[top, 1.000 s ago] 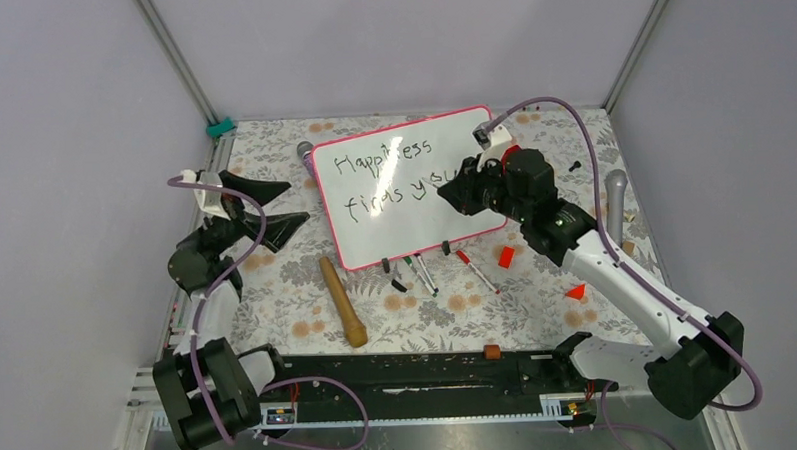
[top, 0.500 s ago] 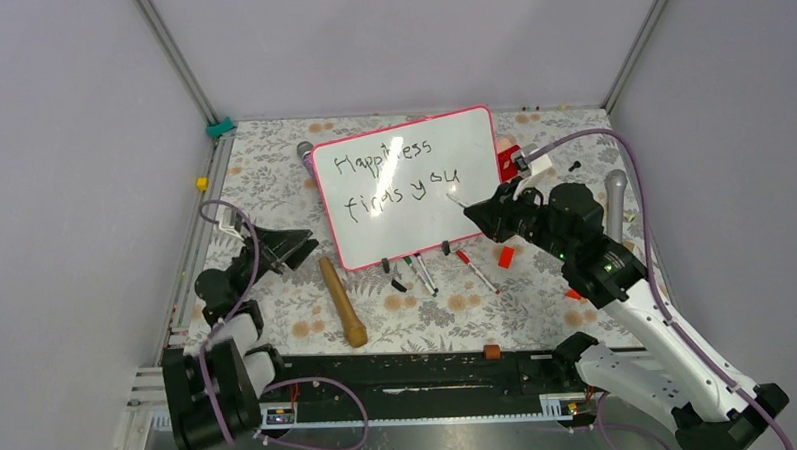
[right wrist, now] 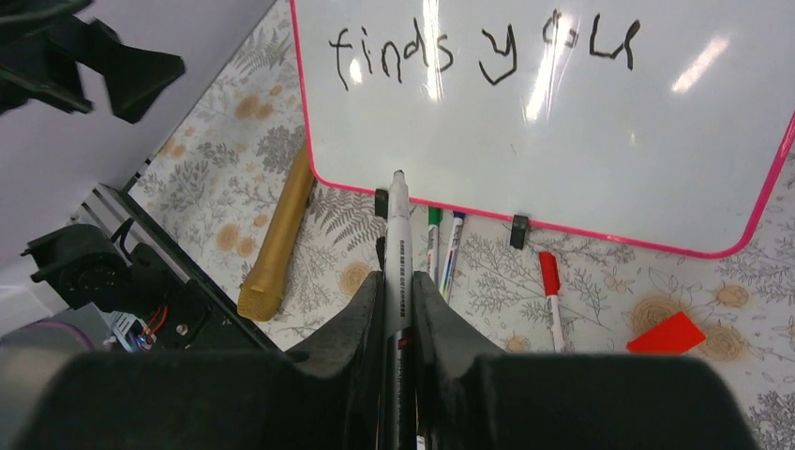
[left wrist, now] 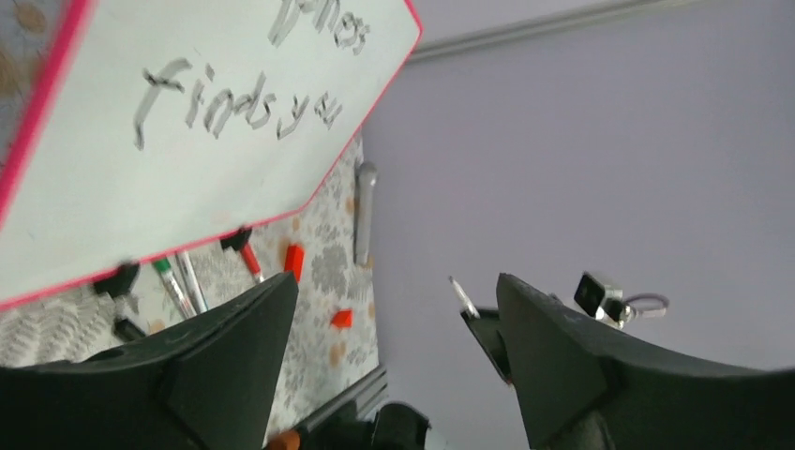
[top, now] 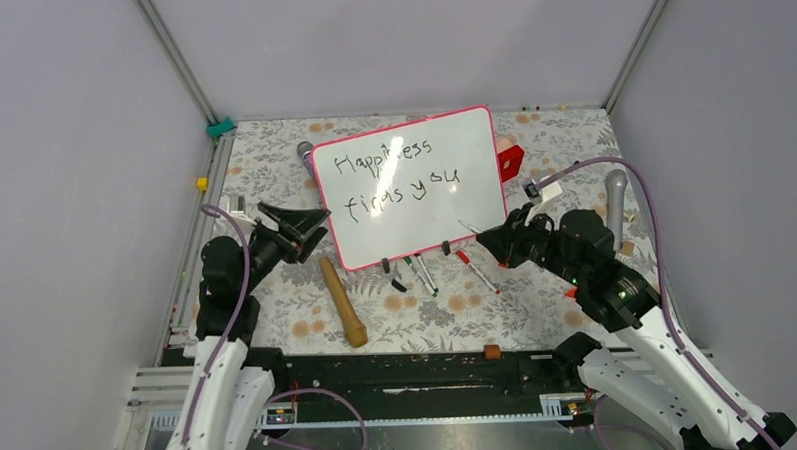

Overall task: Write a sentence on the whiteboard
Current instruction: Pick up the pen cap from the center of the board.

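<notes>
- Propped up on the floral-patterned desk (top: 272,159), the glossy white, pink-framed whiteboard (top: 454,208) carries the black handwritten sentence (top: 403,193) "Happiness finds you".
- Right claw (right wrist: 396,281) clenched around a white marker pen (right wrist: 397,225).
- Left claw (left wrist: 396,286) released, empty.

Counting now: one whiteboard (top: 413,184), one left end effector (top: 320,235), one right end effector (right wrist: 397,286), three loose markers (right wrist: 550,291) lower centre, one held marker (right wrist: 397,225), one wooden stick (top: 343,302), possibly two grey cylinders (top: 616,192).
</notes>
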Available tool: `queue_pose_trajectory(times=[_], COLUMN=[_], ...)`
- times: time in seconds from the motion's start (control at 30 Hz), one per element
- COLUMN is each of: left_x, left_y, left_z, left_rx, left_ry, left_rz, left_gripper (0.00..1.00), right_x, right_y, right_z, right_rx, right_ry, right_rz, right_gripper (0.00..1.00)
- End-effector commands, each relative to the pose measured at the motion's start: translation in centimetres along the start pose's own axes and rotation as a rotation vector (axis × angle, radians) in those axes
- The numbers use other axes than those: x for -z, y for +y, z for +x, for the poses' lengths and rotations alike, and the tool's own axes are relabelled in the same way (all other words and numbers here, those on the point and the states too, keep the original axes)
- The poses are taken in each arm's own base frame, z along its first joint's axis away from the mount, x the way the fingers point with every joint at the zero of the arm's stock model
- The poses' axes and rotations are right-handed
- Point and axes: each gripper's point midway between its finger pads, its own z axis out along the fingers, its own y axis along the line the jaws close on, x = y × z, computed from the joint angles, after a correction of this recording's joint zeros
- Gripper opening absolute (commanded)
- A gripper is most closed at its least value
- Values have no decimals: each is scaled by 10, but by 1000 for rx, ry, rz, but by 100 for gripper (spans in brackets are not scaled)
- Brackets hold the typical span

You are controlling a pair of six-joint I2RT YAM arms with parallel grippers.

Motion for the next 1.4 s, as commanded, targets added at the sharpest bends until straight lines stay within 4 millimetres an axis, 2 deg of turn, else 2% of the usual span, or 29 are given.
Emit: queue_pose_trajectory(times=[0.0,0.07,0.17,0.3,0.33,0.43,0.57,0.7,0.83,1.07,1.2,1.37], left_x=[23,20,10,-17,-18,-28,-52,-59,-55,-39,-42,-43], left_y=[62,74,95,96,102,111,124,138,150,172,184,189], left_z=[10,22,45,91,100,121,145,153,155,154,157,148], left_rx=[-56,-11,4,-31,-72,-170,-239,-221,-197,-155,-144,-164], left_ry=[-110,-91,-63,-8,10,66,139,123,95,3,-15,-84], left_rz=[-458,-542,-674,-809,-891,-1078,-1198,-1238,-1273,-1330,-1340,-1337], left_gripper=[74,63,66,66,67,64,60,59,58,45,43,43], right_x=[1,0,-2,-5,-6,-6,-2,1,2,2,2,2], right_y=[4,4,2,-1,-2,-3,-3,-3,-5,-5,-4,-4], right_z=[2,4,6,11,12,15,14,15,16,18,18,19], right_rx=[-19,-28,-34,-31,-30,-26,-22,-14,-8,-4,-3,-4], right_ry=[41,47,56,86,95,107,96,89,85,86,87,89], right_rz=[-3,0,7,19,22,30,25,29,33,28,22,21], right_gripper=[0,0,0,0,0,0,0,0,0,0,0,0])
